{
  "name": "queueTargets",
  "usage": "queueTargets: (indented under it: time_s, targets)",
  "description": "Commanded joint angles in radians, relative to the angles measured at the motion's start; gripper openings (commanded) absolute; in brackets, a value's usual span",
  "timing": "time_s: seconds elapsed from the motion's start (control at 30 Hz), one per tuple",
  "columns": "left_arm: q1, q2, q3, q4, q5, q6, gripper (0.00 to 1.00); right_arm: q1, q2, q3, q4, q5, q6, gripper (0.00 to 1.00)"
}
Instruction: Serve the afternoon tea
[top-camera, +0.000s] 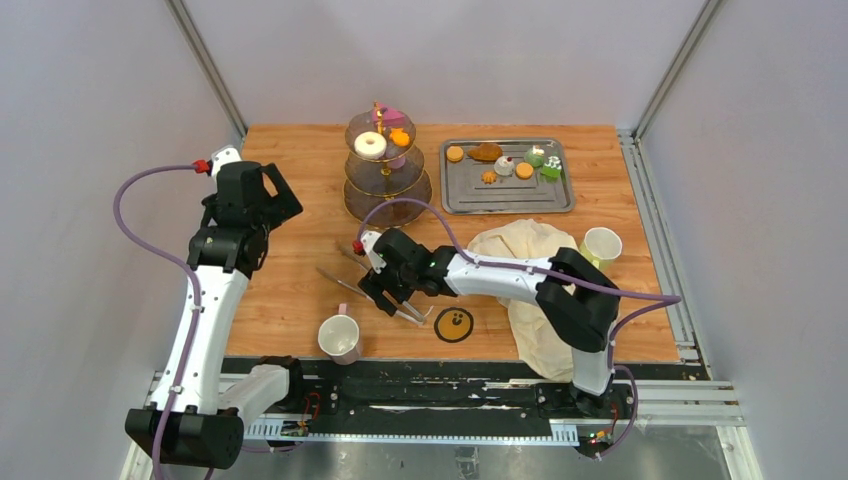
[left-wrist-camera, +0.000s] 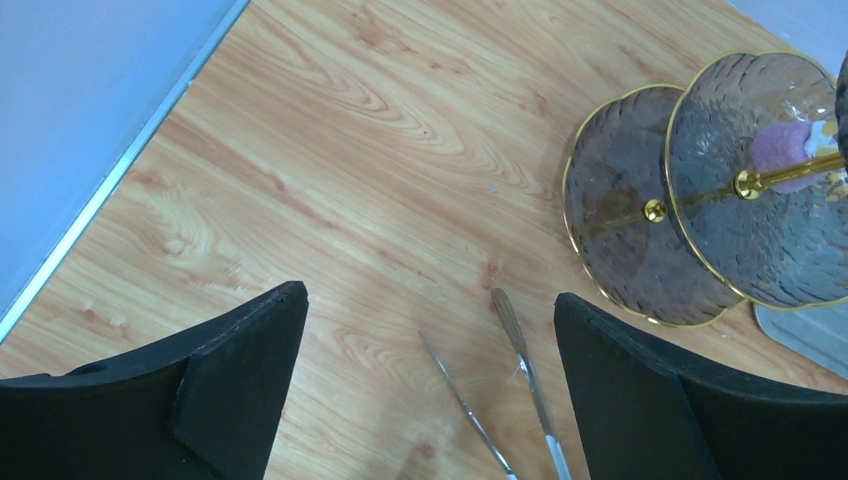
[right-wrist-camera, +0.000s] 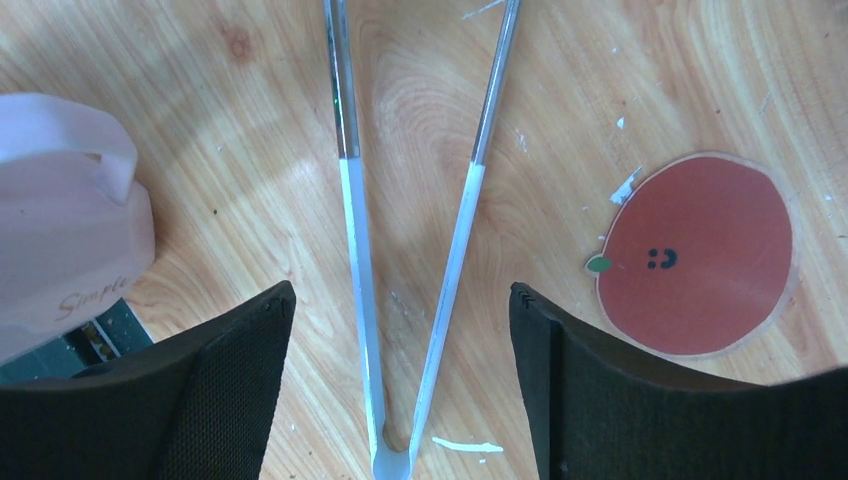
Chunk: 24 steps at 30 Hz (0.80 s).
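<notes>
Right end effector (right-wrist-camera: 400, 300) hangs wide astride the tongs (right-wrist-camera: 354, 250) lying loose on the table in front of the 3-tier stand (top-camera: 358, 200), probably for fetching cakes (top-camera: 535, 158) waiting right of the stand; left end effector (left-wrist-camera: 430, 295) wide, empty, left of the stand.

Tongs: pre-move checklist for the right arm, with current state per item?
1. Right gripper open: ok.
2. Tongs flat on the table, between its fingers, not gripped: ok.
3. Left gripper open and empty: ok.
4. Pink mug upright, beside the right gripper, not touching: ok.
5. Stand upright: ok.
6. All cakes moved off the tray: not ok, several remain.
</notes>
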<state>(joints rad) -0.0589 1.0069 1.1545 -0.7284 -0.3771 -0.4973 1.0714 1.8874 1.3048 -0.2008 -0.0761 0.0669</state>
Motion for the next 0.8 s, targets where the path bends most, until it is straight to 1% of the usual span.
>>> queueTargets:
  time_s: [0.0, 0.2, 0.33, 0.43, 0.5, 0.57, 0.63, 0.77]
  targets:
    - [0.007, 0.001, -0.017, 0.039, 0.025, 0.020, 0.98, 0.018, 0.021, -0.036, 0.127, 0.056, 0.010, 0.78]
    - [0.007, 0.002, -0.020, 0.045, 0.021, 0.014, 0.98, 0.040, 0.071, -0.088, 0.254, 0.109, 0.002, 0.83]
    - [0.007, 0.000, -0.018, 0.043, 0.012, 0.014, 0.98, 0.056, 0.065, -0.210, 0.476, 0.144, 0.003, 0.84]
    - [0.007, 0.001, -0.022, 0.044, 0.021, 0.011, 0.98, 0.083, 0.069, -0.298, 0.660, 0.205, -0.048, 0.84]
    - [0.007, 0.001, -0.023, 0.044, 0.021, 0.011, 0.98, 0.106, 0.080, -0.325, 0.718, 0.256, -0.085, 0.84]
    - [0.007, -0.001, -0.023, 0.044, 0.019, 0.012, 0.98, 0.117, 0.090, -0.333, 0.742, 0.281, -0.084, 0.84]
    - [0.007, -0.003, -0.022, 0.044, 0.017, 0.014, 0.98, 0.117, 0.111, -0.330, 0.740, 0.301, -0.043, 0.84]
    - [0.007, -0.007, -0.021, 0.041, 0.013, 0.022, 0.98, 0.117, 0.146, -0.265, 0.622, 0.316, 0.032, 0.85]
